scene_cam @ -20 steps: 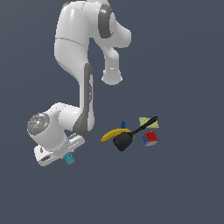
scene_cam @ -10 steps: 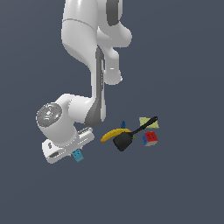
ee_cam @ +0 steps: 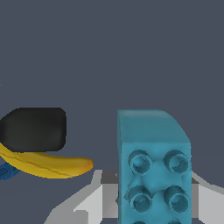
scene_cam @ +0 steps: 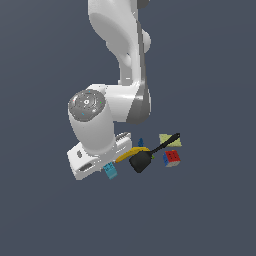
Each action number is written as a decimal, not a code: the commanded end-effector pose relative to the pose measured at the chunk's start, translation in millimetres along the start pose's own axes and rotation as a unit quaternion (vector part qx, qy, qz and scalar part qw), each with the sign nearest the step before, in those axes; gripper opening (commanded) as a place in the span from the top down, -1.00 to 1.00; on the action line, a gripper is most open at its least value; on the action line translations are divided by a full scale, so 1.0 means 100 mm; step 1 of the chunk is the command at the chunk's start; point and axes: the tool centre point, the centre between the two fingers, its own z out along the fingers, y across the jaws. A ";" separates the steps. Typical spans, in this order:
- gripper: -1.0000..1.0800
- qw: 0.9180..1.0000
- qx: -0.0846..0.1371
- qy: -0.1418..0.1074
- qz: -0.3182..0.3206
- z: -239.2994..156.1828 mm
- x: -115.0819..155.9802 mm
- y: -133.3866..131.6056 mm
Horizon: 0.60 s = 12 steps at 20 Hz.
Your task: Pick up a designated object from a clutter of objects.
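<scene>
The designated object, a cyan-blue studded brick, sits between the fingers of my gripper, which is shut on it well above the floor. In the wrist view the brick fills the foreground with its studs facing the camera, and a white finger shows on either side. The clutter of objects lies close by, toward the exterior view's right: a yellow banana, a black spatula, a multicoloured cube, a pale green pad and a tiny blue piece.
The white arm rises over the heap. The wrist view shows the banana, the spatula blade and the blue piece beside the held brick. A plain dark floor surrounds everything.
The gripper has swung toward the exterior view's right and slightly up, carrying the brick closer to the heap. The arm has rotated with it. The heap has not moved.
</scene>
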 end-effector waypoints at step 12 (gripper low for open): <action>1.00 1.000 -0.001 0.000 0.000 -1.15 0.74 -1.02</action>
